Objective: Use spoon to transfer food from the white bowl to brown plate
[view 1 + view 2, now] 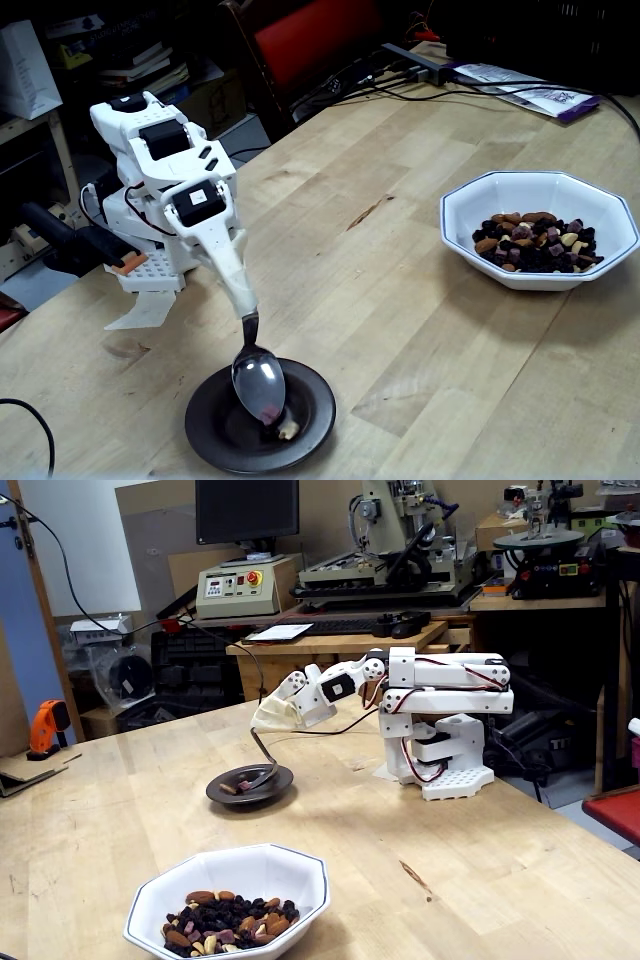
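In a fixed view the white arm (pixel 180 190) stands at the far left of the wooden table (pixel 420 300) and reaches down to the gripper (pixel 243 305), to which the top of the spoon (pixel 257 380) is taped. The spoon's bowl tips over the brown plate (pixel 315 410) at the near left, with a tan nut lying on the plate just beside it and a purple bit of food still at the bowl's tip. Well apart at the right sits the white bowl (pixel 470 205), holding the rest of the trail mix (pixel 535 243); in another fixed view the plate (pixel 222 795) lies beyond the bowl (pixel 300 865).
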`<action>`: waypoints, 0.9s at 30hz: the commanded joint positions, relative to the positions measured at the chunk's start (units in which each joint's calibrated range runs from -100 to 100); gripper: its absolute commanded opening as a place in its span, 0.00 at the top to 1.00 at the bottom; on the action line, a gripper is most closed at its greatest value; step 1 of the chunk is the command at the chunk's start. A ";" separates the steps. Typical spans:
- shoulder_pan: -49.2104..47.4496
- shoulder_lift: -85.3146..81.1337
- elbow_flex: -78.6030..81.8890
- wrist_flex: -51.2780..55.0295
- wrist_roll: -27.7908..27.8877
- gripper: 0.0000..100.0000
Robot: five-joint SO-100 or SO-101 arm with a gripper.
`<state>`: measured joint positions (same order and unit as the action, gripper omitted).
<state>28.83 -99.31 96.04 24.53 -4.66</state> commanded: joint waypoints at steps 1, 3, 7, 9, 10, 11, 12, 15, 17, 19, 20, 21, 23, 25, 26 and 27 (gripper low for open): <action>-0.17 -0.69 -2.59 0.06 -0.10 0.95; 0.06 -0.69 -2.59 0.06 -0.05 0.95; 0.35 -0.69 -2.59 0.14 0.05 0.95; 0.35 -0.69 -2.59 0.14 -0.05 0.95; 0.20 -0.69 -2.59 0.14 -0.05 0.95; 0.20 -0.69 -2.59 0.14 -0.05 0.95; -0.02 -0.69 -2.59 0.14 -0.05 0.95; 0.06 -0.69 -2.59 0.14 -0.05 0.95; 0.13 -0.69 -2.68 0.14 -0.05 0.95; 0.43 -0.69 -2.68 0.14 -0.05 0.95; 0.50 -0.69 -2.68 0.14 -0.05 0.95; 0.58 -0.69 -2.77 0.06 -0.05 0.95; 0.58 -0.69 -2.86 0.06 -0.05 0.95; 0.58 -0.69 -3.92 0.06 -0.05 0.95; 0.58 -0.69 -4.80 0.06 -0.05 0.95; 0.58 -0.69 -5.78 0.06 -0.10 0.95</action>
<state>28.83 -99.31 96.04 24.53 -4.66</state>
